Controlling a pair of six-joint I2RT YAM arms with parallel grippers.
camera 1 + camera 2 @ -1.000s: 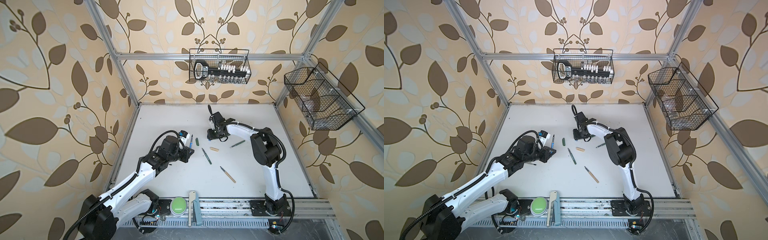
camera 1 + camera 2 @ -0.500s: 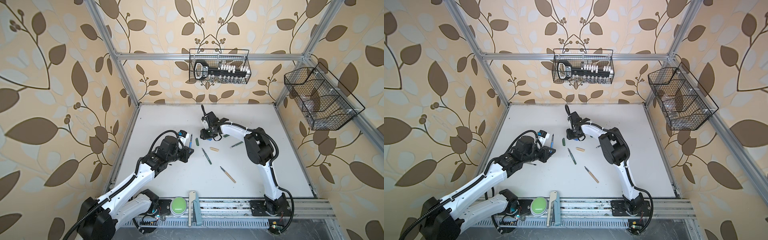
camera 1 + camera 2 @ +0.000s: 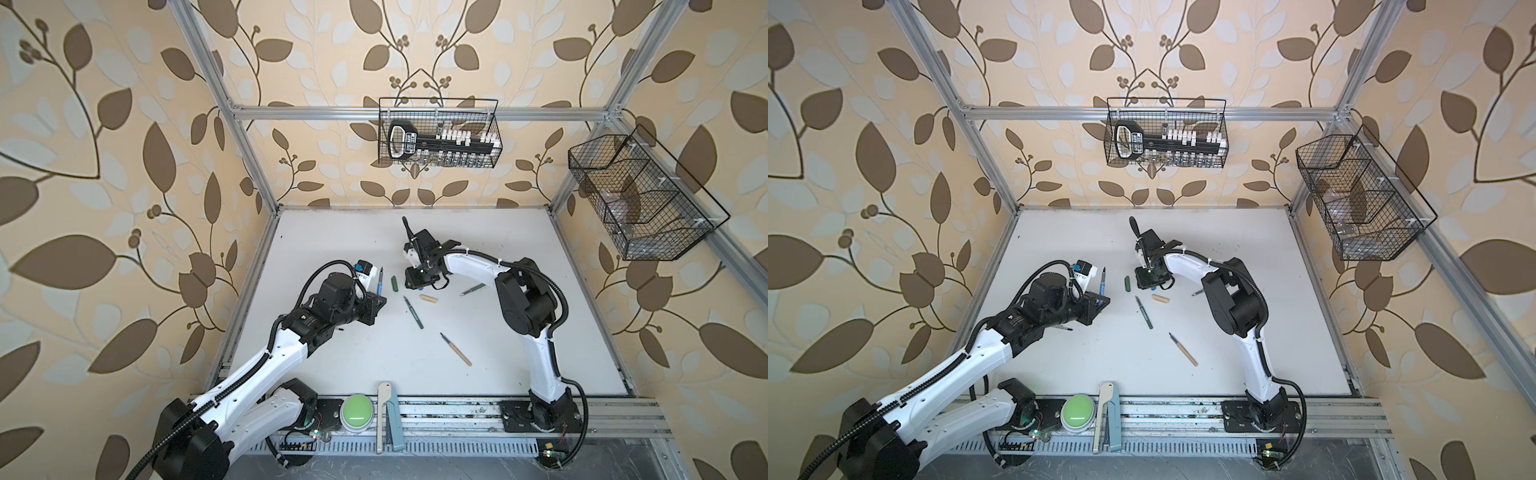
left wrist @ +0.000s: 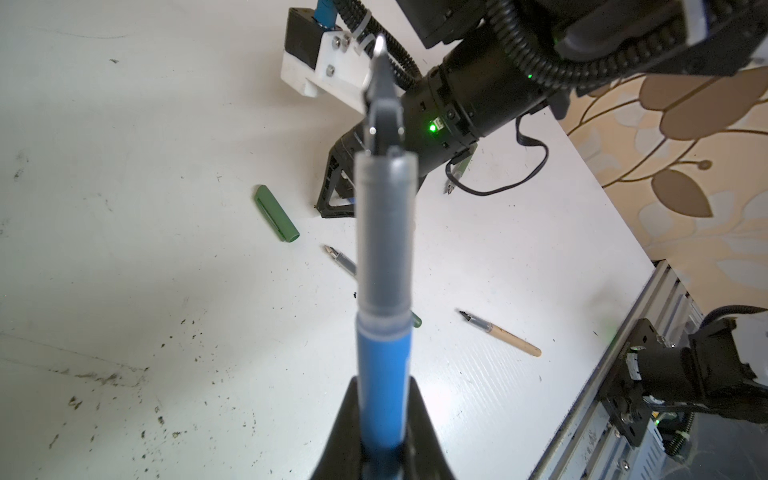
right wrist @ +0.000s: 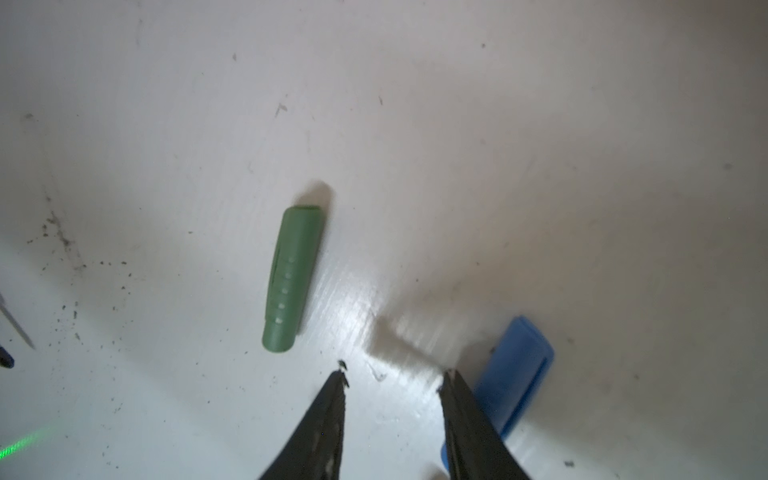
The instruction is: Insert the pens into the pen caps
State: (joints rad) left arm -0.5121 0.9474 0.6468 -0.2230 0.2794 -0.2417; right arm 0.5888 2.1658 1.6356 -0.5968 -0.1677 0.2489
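The enclosure walls (image 3: 124, 166) carry beige wallpaper printed with brown and pale leaves on thin dark stems. An aluminium frame (image 3: 374, 113) runs along the corners and across the rear wall. A black wire basket (image 3: 415, 116) hangs from the rear crossbar, and a second wire basket (image 3: 665, 245) is mounted on the right-hand wall. The white tabletop (image 3: 540, 365) shows dark specks, scuffs and patches of glare. An aluminium rail (image 3: 457, 415) borders its front edge, with a perforated cable duct (image 3: 457, 448) beside it. Below lies a grey marbled floor (image 3: 457, 471).

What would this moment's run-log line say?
left tool: shut on blue pen | right tool: open, empty, beside blue cap | green cap: lying free
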